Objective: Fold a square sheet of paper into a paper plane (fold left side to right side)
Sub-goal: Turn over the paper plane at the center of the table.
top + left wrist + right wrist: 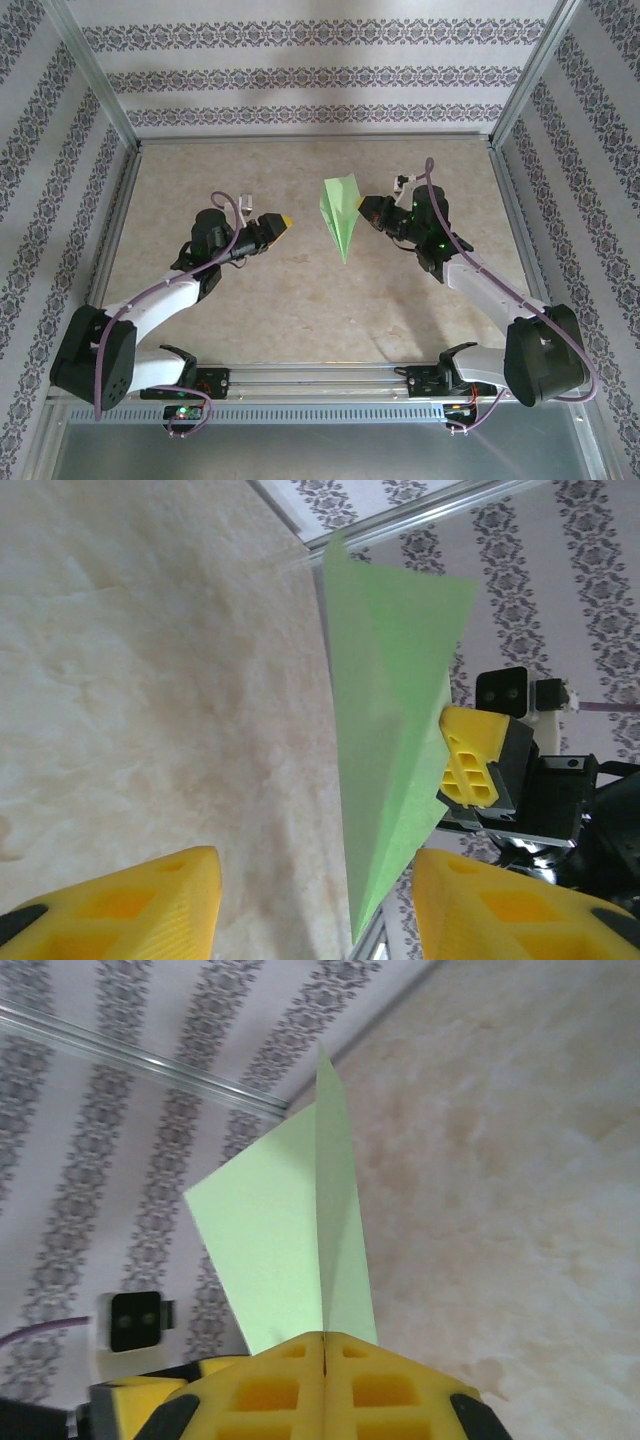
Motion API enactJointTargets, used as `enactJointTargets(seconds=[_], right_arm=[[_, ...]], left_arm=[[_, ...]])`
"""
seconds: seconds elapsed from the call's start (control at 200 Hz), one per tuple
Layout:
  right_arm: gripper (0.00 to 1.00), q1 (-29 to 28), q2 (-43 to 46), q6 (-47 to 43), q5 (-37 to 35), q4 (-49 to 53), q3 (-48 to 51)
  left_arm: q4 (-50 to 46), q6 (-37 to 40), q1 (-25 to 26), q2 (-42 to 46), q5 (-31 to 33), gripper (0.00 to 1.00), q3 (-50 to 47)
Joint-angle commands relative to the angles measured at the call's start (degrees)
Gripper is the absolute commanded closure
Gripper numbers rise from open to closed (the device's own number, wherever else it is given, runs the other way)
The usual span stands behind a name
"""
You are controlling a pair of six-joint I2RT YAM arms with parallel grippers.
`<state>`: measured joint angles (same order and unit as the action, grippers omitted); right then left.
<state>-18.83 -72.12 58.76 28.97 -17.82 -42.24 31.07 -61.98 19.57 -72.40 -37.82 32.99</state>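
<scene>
The paper plane (340,212) is a narrow light-green dart with a centre crease, held up above the beige table (300,300), its point aimed toward the near edge. My right gripper (364,208) is shut on its right side edge; in the right wrist view the yellow pads (290,1380) meet on the crease of the plane (290,1240). My left gripper (284,221) hovers a short way left of the plane, open and holding nothing. In the left wrist view the plane (390,730) hangs beyond the gap of the left gripper (315,875), with the right fingers (470,765) behind it.
Aluminium frame posts (100,90) and patterned wallpaper walls (320,70) enclose the table on three sides. A metal rail (320,378) carrying both arm bases runs along the near edge. Bare tabletop lies between and in front of the arms.
</scene>
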Motion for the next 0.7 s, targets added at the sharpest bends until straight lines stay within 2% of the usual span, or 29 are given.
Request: enactJointTargets(seconds=[0.0,0.475,0.695], right_arm=[[1.0,0.58,0.68,4.78,5.14,-9.75,1.78],[1.0,4.32,-0.74,16.07,10.6,-24.6,5.44],[1.0,5.62,-3.2,24.43,12.67,-36.63,7.84]], left_arm=[[8.08,-2.85,0.69,-0.9,-2.33,0.47,2.78],[8.46,-2.84,2.12,-3.66,-1.61,0.45,7.4],[8.75,-2.8,4.81,-5.88,-0.17,0.44,9.9]])
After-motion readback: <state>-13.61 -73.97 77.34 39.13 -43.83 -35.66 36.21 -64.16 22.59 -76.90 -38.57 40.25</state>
